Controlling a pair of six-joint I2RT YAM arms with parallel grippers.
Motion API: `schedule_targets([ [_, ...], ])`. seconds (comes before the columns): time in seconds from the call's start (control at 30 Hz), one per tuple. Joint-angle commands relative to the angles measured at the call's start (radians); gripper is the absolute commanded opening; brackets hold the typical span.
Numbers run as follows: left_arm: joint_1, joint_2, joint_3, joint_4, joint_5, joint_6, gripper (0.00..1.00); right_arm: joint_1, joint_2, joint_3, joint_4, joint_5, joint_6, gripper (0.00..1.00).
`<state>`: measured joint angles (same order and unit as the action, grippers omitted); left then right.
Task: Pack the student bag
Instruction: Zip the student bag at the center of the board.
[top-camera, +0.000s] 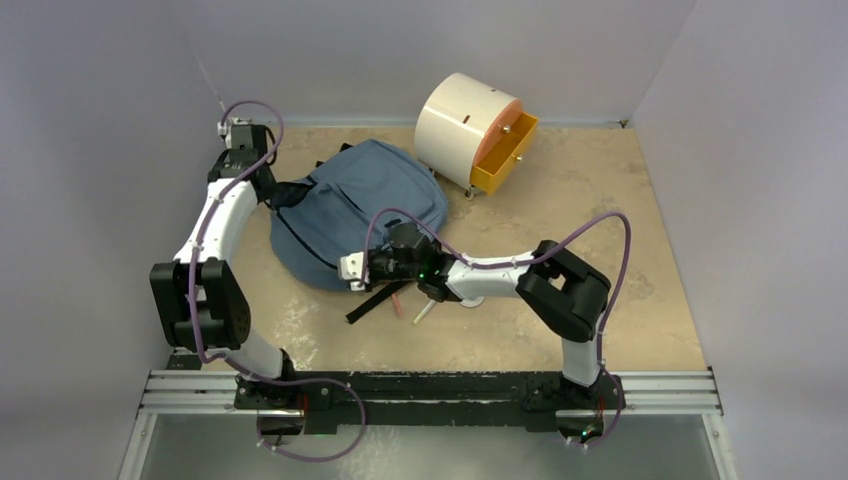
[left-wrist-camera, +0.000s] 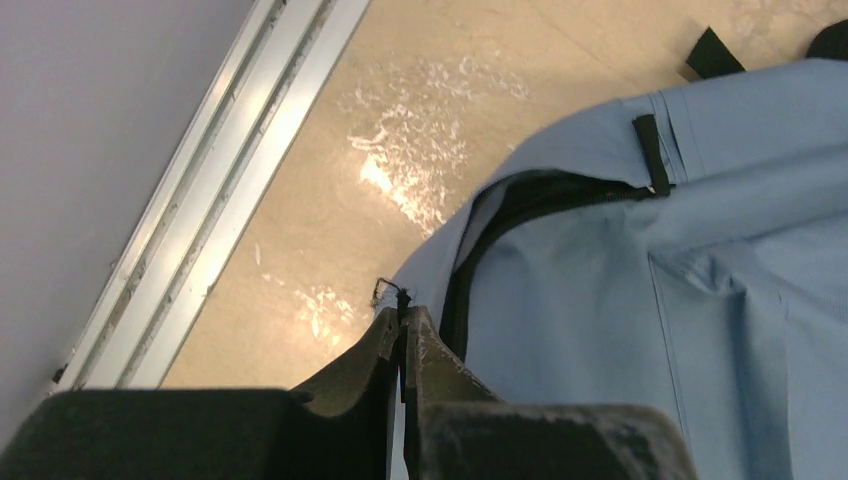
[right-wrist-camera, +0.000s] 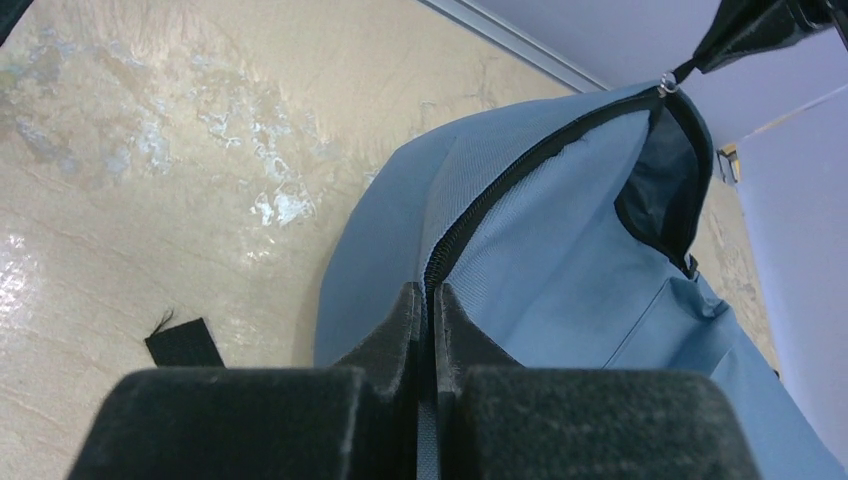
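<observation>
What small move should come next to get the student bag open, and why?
Probably the right end effector, shut on the zip line of the student bag, should draw away from the left end effector, shut at its left edge: only a short gap of dark lining shows.

A cream round cabinet (top-camera: 465, 122) stands toward the far side of the tan bench (top-camera: 620, 220) (scuffed white in patches), its orange drawer (top-camera: 503, 155) pulled open. Nearer, a slim white stick (top-camera: 424, 312) lies on the bench.
</observation>
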<state>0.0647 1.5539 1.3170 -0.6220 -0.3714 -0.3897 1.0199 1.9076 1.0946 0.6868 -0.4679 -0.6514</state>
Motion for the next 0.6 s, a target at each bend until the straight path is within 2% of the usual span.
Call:
schedule_targets([
  [0.0, 0.04, 0.038, 0.095, 0.167, -0.047, 0.063, 0.0, 0.019, -0.045, -0.007, -0.069, -0.058, -0.074, 0.0],
  [0.23, 0.046, 0.124, 0.176, 0.274, 0.03, 0.117, 0.0, 0.038, -0.028, 0.013, -0.125, -0.088, -0.114, 0.0],
  [0.57, 0.047, 0.267, 0.321, 0.341, 0.142, 0.161, 0.0, 0.063, 0.008, 0.065, -0.251, -0.144, -0.202, 0.0],
])
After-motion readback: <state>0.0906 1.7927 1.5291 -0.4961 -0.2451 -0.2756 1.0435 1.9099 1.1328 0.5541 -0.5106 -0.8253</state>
